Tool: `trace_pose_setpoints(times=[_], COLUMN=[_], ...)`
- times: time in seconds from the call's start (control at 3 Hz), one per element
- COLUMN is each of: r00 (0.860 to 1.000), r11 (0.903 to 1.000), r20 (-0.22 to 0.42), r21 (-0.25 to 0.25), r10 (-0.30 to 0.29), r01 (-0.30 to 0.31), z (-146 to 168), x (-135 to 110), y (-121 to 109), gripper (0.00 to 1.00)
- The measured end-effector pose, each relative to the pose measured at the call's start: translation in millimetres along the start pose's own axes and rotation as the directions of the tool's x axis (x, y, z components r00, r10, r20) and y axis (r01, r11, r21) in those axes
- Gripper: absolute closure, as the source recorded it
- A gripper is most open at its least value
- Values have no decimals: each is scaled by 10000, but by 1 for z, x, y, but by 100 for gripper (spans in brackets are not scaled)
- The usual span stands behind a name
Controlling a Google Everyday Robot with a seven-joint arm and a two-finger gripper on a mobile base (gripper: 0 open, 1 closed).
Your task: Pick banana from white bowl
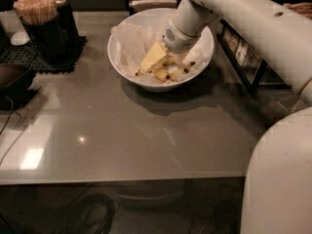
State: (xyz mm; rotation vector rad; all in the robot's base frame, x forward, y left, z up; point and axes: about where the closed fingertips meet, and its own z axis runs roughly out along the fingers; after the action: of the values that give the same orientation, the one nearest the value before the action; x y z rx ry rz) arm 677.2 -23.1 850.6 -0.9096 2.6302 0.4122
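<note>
- Noted grey table (122,140), bearing a bowl at far centre and a dark holder of wooden sticks (36,11) at far left.
- Observed white arm (234,9) reaching from upper right down into the bowl.
- Found white bowl (117,62) upright, lined with crumpled paper (129,40).
- Located gripper (155,62) low inside the bowl, close upon the fruit (open or closed: cannot be told).
- Found banana (168,74) lying at the bowl's bottom, yellow with brown speckles, partly hidden beneath the gripper.

A brown-speckled yellow banana (168,73) is pictured lying on crumpled paper inside the wide white bowl (146,84), set upright toward the bench's (122,135) far edge. The tool (155,61) is lowered into the bowl at the banana.
</note>
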Motion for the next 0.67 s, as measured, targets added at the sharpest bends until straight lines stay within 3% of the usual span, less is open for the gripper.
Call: trace_pose_setpoints(times=[0.33,0.67], r00=[9999,9997], r11=[10000,9999], r20=[-148,-200], r21=[18,58], r10=[67,117], r01=[-67,-116], z=[3,3], x=[0,0], y=[0,-1], gripper=[31,50])
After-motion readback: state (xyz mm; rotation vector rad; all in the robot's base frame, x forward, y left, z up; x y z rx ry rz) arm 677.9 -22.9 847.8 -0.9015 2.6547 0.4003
